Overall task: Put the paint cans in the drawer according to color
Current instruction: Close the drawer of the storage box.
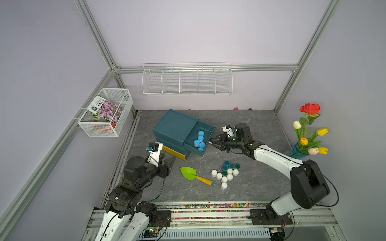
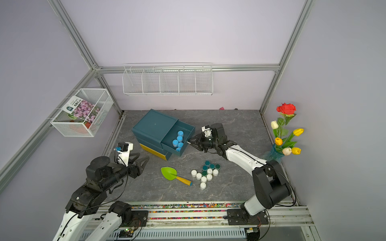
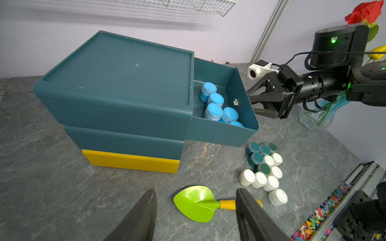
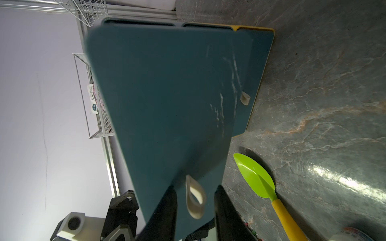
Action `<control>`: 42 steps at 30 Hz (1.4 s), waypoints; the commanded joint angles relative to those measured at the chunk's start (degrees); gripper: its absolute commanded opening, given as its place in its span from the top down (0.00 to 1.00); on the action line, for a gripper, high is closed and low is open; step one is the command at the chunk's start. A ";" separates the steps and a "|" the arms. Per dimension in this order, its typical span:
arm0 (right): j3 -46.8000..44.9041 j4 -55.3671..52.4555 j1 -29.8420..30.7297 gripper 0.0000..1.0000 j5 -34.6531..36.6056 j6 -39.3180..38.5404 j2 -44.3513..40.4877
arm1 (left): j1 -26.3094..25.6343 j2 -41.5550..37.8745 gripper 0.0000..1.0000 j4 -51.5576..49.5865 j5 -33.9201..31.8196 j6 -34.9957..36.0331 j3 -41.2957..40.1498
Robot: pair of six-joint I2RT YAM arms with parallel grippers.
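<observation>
Right pincer (image 4: pixel 195 187) part-open, straddling pull loop (image 4: pixel 196 195) on top drawer (image 4: pixel 167 94), not gripping.

Robot lab cell, aluminium frame (image 1: pixel 261 67), plain lilac walls (image 1: pixel 198 31), rail-mounted arms (image 1: pixel 273 155)

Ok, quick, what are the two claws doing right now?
Left claw: open, holding nothing.
Right claw: open around the white loop on the drawer front, not gripping it.

Green trowel (image 1: pixel 189 173) lying flat; flowers (image 1: pixel 304 141) in vase (image 1: pixel 296 150); wire rack (image 1: pixel 187 83).
</observation>
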 commanded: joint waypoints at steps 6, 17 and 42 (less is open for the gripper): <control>0.19 0.92 0.49 0.94 0.85 0.95 -0.96 | -0.31 -1.50 0.37 0.62 -0.90 -1.13 -0.60; 8.93 -1.12 4.32 1.00 1.37 -0.03 3.76 | -0.36 -2.00 0.37 0.72 -1.25 -1.67 -0.94; 26.01 0.76 8.24 1.00 2.72 2.42 21.08 | -0.36 -2.14 0.36 1.60 -1.25 -2.11 -2.31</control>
